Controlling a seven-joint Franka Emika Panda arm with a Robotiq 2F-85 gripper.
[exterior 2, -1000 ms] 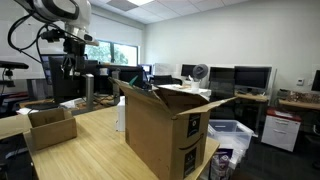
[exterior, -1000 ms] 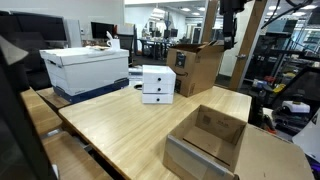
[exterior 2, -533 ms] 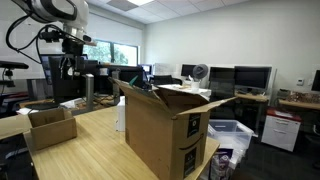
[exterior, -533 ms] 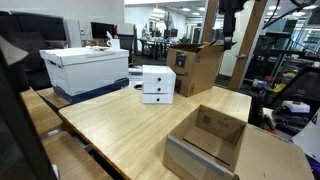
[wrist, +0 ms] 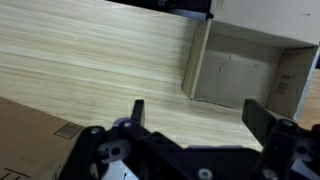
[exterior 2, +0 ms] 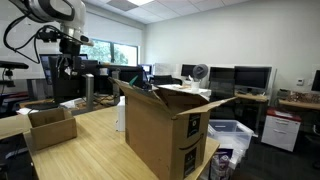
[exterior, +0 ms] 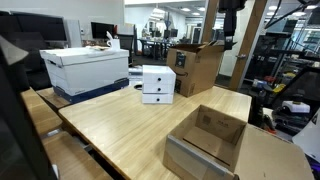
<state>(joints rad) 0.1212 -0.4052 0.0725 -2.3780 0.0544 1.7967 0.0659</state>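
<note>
Drifting sideways: gripper, jaws apart.

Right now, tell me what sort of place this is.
Most likely an office or lab workroom: desks lined with computer monitors, a long wooden worktable, a big cardboard shipping box, and panel lights in the ceiling.

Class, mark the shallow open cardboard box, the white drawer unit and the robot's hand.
shallow open cardboard box (exterior: 188, 160), in an exterior view, front wall.
white drawer unit (exterior: 156, 88), in an exterior view, drawer front.
hand (wrist: 194, 106), wrist view, midway between open fingertips.
</note>
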